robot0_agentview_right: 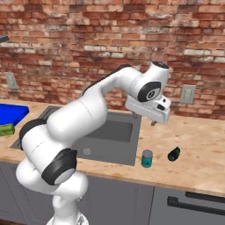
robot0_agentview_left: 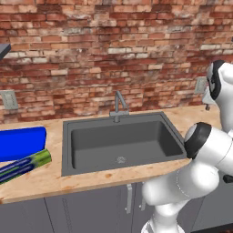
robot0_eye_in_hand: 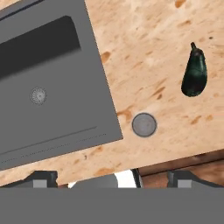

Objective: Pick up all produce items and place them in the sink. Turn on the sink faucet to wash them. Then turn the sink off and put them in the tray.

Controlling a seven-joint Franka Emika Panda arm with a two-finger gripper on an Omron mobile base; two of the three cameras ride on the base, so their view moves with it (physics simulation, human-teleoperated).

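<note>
So basically nothing on the checklist is done yet, going by how things sit. The light wood counter runs under the brick wall, and the big dark grey sink set into it holds nothing but its drain. No water that I can see coming out of the faucet at the back rim either, so washing hasn't started.

Off to the left end is the blue tray, with no produce visible on the part that's in frame, and the green-and-blue striped box lies right at its front edge (not part of the job, just sitting there).

The gripper hangs above the counter just right of the sink. Its tips are tiny at the bottom of the hand view and look set apart with nothing between them, but I honestly can't tell for sure if it's open.

The one produce piece I can spot, a small near-black eggplant, lies on its side on the counter, right of the sink and near the teal can, the two apart and not touching.

Left to do, as I read it: grab it, drop it in the basin, tap on, tap off, then carry it all the way across to the tray.
</note>
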